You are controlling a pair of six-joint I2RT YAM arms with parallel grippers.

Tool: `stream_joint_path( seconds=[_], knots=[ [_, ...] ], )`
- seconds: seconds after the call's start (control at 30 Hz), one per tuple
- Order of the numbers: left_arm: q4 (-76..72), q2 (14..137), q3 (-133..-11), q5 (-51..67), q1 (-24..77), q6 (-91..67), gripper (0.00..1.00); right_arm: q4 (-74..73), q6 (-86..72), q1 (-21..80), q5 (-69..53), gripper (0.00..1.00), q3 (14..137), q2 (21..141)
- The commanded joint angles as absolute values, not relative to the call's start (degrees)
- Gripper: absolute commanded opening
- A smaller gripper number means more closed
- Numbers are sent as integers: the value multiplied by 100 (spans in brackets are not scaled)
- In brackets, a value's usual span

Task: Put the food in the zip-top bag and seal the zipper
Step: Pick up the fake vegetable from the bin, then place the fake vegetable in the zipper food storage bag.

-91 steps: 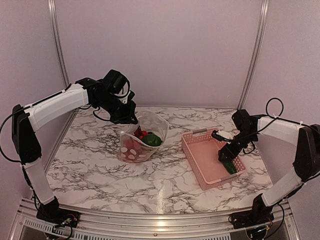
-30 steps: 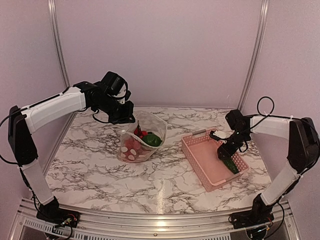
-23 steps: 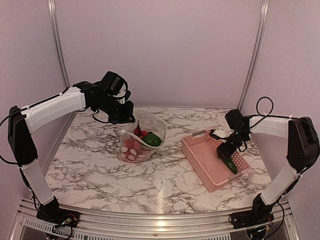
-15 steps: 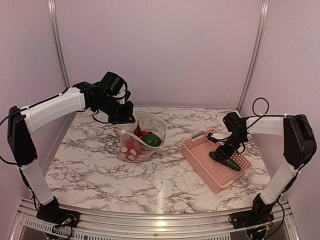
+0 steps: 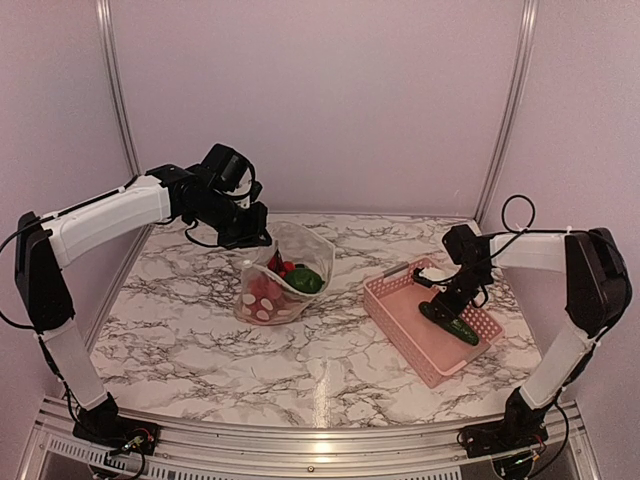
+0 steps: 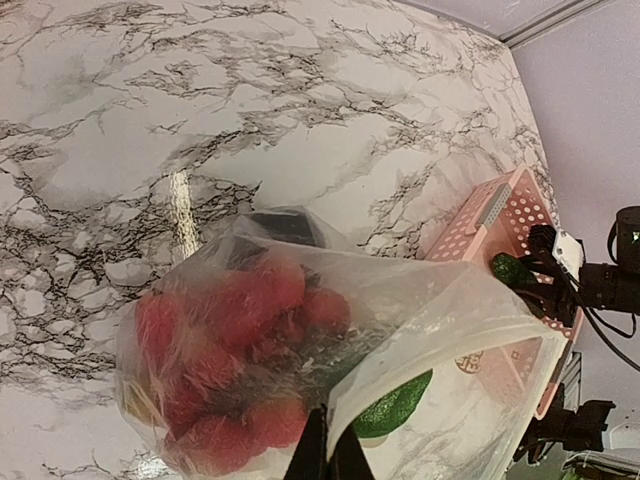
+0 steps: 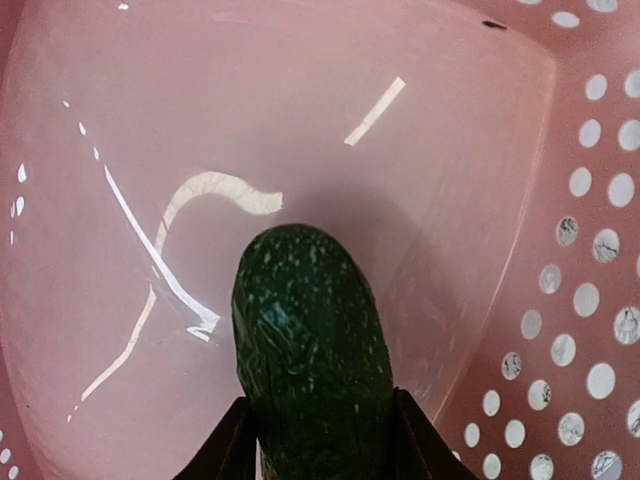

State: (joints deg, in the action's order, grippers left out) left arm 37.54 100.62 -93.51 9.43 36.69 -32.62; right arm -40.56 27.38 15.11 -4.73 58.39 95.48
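The zip-top bag [image 5: 285,272], clear with white dots, stands open on the table. It holds red fruit [image 5: 262,290] and a green pepper [image 5: 305,281]. My left gripper [image 5: 255,238] is shut on the bag's upper rim; in the left wrist view [image 6: 328,452] the rim runs between its closed fingers, with red fruit [image 6: 230,340] and pepper [image 6: 390,410] inside the bag [image 6: 450,320]. My right gripper [image 5: 447,300] is closing on the dark green cucumber [image 5: 452,324] inside the pink basket. In the right wrist view the cucumber [image 7: 310,330] sits between the gripper's [image 7: 320,445] fingers. The zipper is not discernible.
The pink slotted basket [image 5: 398,335] sits at the right, skewed on the marble table, with its floor [image 7: 150,150] bare apart from the cucumber. It also shows in the left wrist view [image 6: 500,205]. Metal frame posts stand at the back corners.
My right gripper has swung left inside the basket with the cucumber, which now lies more crosswise. The basket has turned and slid slightly. The left arm and bag have stayed put.
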Motion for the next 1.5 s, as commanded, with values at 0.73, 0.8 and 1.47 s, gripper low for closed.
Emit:
stream_joint_path(
  seconds=[0.73, 0.8, 1.47],
  knots=[
    [3683, 10003, -9334, 1037, 3621, -3215, 0, -4909, 2796, 2038, -2540, 0, 8870, 9223],
    [3687, 9993, -9334, 1036, 3621, -3215, 0, -4906, 2794, 2198, -2576, 0, 9164, 9284],
    [3683, 9899, -9475, 1169, 3621, -3332, 0, -1534, 797, 4015, -2612, 0, 9842, 9111]
  ],
)
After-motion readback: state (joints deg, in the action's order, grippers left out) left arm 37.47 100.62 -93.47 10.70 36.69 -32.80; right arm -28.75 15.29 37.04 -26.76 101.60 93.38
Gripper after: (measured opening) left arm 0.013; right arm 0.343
